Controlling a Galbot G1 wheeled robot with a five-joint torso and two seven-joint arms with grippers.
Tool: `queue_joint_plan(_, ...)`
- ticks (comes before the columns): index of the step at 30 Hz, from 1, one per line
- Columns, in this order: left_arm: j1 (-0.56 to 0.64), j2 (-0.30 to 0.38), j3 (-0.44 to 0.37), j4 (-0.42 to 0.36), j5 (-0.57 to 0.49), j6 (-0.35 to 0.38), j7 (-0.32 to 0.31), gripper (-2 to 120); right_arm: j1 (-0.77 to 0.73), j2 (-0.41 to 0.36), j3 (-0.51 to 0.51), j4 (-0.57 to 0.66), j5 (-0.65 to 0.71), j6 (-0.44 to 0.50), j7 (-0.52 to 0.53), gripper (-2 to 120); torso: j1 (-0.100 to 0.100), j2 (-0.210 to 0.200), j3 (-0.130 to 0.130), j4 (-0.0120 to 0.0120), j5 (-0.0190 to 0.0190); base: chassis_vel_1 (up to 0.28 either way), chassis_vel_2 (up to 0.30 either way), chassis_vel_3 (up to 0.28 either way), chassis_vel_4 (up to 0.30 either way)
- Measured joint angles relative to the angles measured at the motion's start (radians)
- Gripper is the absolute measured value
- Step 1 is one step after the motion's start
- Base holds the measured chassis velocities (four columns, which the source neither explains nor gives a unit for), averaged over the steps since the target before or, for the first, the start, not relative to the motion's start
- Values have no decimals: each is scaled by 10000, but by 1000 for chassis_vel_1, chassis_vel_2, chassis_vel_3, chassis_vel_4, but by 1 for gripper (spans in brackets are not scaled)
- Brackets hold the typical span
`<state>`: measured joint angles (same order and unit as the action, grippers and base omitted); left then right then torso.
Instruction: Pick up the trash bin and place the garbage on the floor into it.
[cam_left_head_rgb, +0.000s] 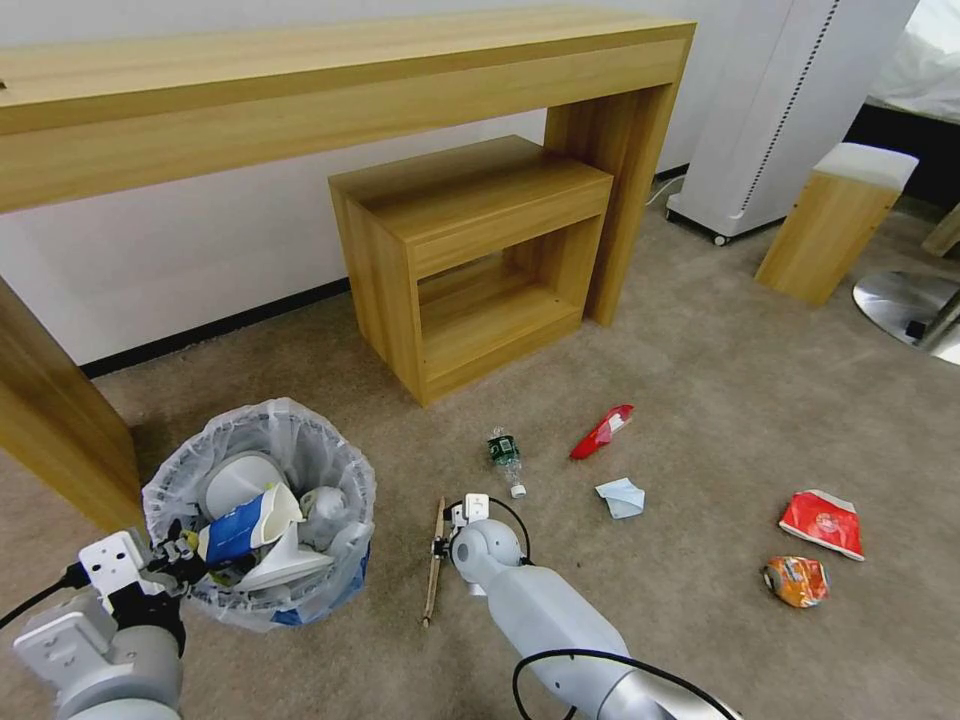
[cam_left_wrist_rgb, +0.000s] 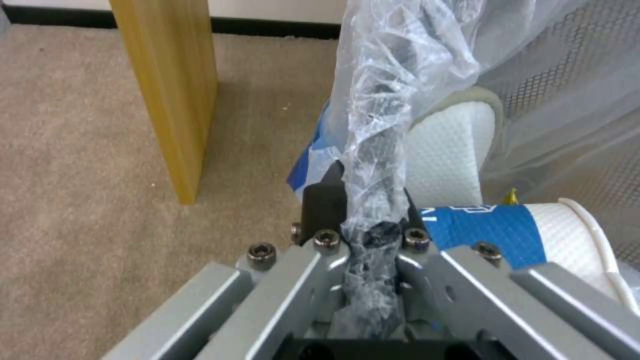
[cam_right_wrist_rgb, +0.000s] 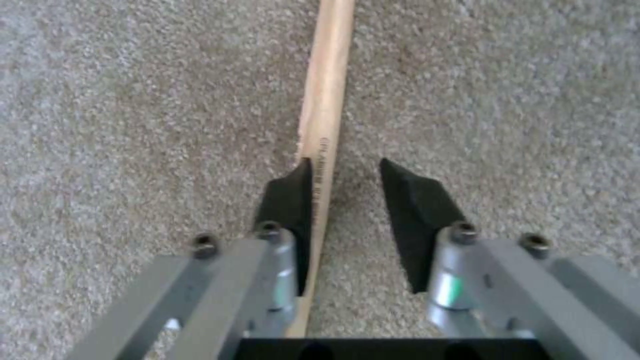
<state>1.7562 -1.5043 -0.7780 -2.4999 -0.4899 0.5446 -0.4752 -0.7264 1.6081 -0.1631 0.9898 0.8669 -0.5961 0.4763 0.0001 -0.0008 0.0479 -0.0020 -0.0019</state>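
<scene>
My left gripper pinches the bin liner at its rim. My right gripper is parted around the stick on the floor; only its wrist view shows faint, unreadable print along the stick.

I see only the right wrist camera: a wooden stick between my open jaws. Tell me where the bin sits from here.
Observer: In the head view, the trash bin is just to the robot's left of the wooden stick that the right gripper straddles.
Operator: Report what holds it.
Observer: The left gripper is shut on the bin's rim, with the bag liner pinched between its jaws.
Operator: List the litter on the floor.
Observer: On the floor beyond the stick lie a small bottle, a long red packet, crumpled paper, a flat red packet and an orange packet.
</scene>
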Motion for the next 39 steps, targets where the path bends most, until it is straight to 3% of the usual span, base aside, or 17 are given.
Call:
queue_joint_plan(2, -11, -10, 35, 0, 26, -1, 3, 1, 0, 0, -1, -47, -147, 2, -135, 19, 1, 0, 0, -1, -1, 0, 0, 0, 0)
queue_joint_plan(9, -3, -16, 55, 0, 63, -23, 8, 1, -12, 0, -16, 10, -290, 125, -574, 18, 1, 0, 0, -1, -1, 0, 0, 0, 0)
queue_joint_plan(21, 59, 6, 16, 0, 67, -25, 14, 1, -71, 0, -146, 153, -484, 141, -958, 65, 1, 0, -1, -1, -1, 0, 0, 0, 0)
queue_joint_plan(24, 69, 11, 13, 0, 68, -25, 14, 1, -5, 0, -98, 6, -568, 191, -1043, 71, 1, 0, -1, -1, -1, 0, 0, 0, 0)
queue_joint_plan(28, 65, 6, 32, 0, 85, -28, 14, 1, 84, 0, -28, -213, -857, 344, -1312, 64, 1, 0, -1, -2, -2, 0, 0, 0, 0)
queue_joint_plan(34, 53, -12, 53, 0, 126, -47, 20, 1, 195, 0, -63, -419, -993, 481, -1551, 37, 1, 0, -1, -1, -1, 0, 0, 0, 0)
queue_joint_plan(39, 58, -22, 51, 0, 137, -55, 22, 1, 271, 0, -105, -576, -1103, 551, -1654, 24, 1, 0, -1, -2, -1, 0, 0, 0, 0)
